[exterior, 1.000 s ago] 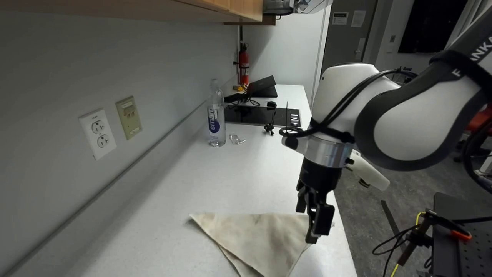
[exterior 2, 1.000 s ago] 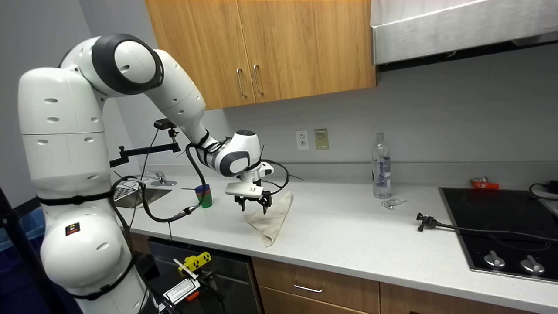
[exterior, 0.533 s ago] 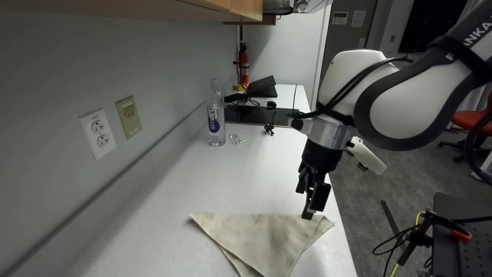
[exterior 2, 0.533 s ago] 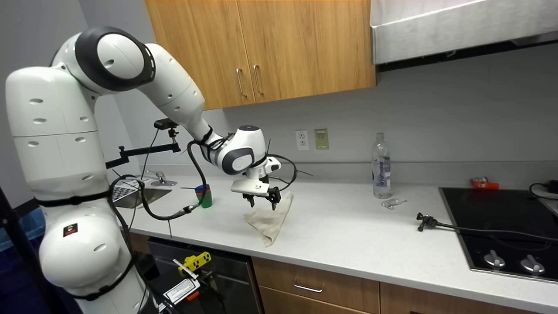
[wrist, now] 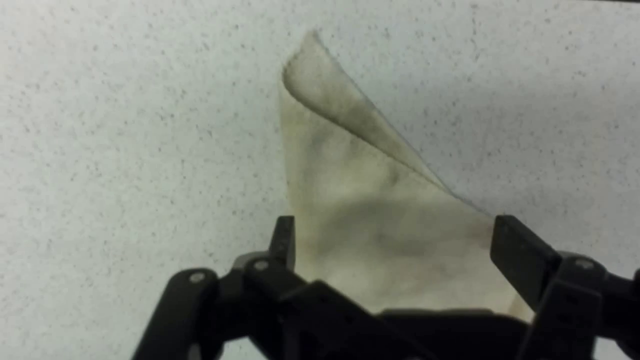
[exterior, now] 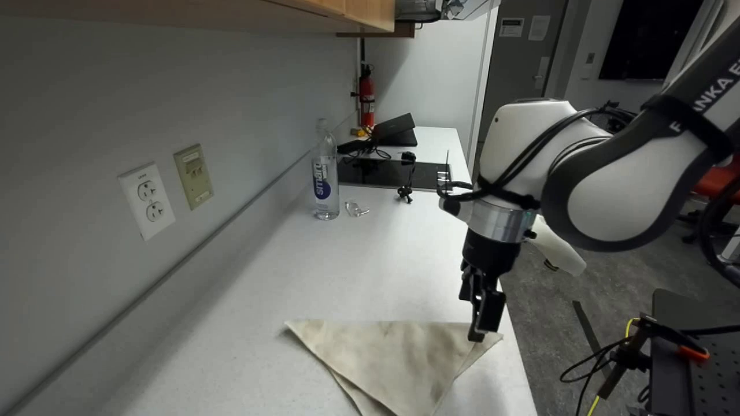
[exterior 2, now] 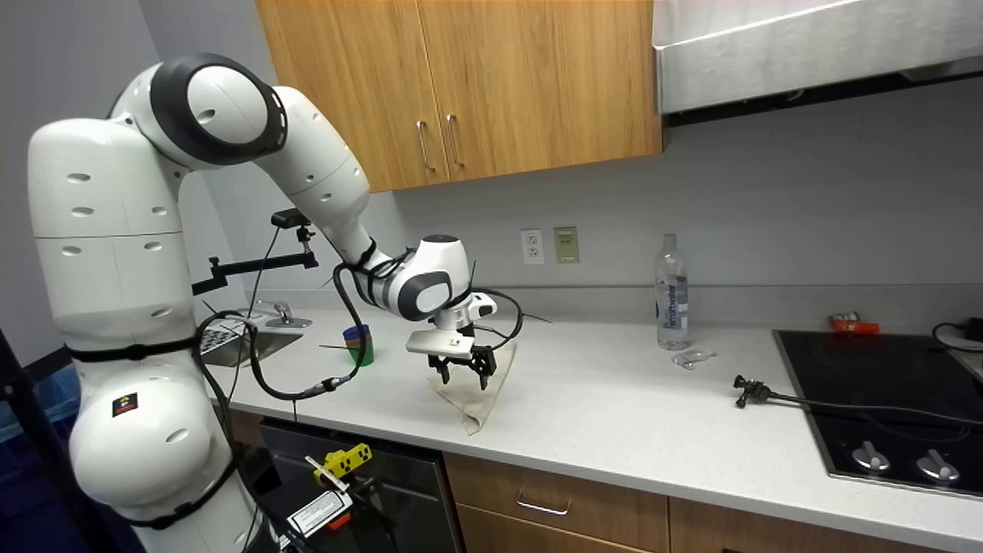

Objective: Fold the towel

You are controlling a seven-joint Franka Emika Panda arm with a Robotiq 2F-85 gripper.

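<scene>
The towel (exterior: 393,358) is a wrinkled beige cloth lying on the counter, folded over into a rough triangle with a lower layer showing along its edges. It also shows in an exterior view (exterior 2: 472,407), partly behind the gripper. In the wrist view the towel (wrist: 370,170) has one corner turned back, pointing up the picture. My gripper (exterior: 471,316) points down over the towel's side by the counter's front edge. In the wrist view the gripper (wrist: 394,222) has its fingers wide apart with nothing held between them. The towel lies below, and its near part is hidden by the gripper.
A clear bottle (exterior 2: 672,296) and a small clear plastic piece (exterior 2: 693,358) stand near the wall. A black mount with a cable (exterior 2: 756,390) lies beside the cooktop (exterior 2: 883,407). A cup (exterior 2: 359,346) stands near the sink (exterior 2: 261,347). Wooden cabinets (exterior 2: 530,84) hang above.
My gripper has moved toward the cooktop side, rising first and then coming down again over the towel. It stays open. The towel has not moved.
</scene>
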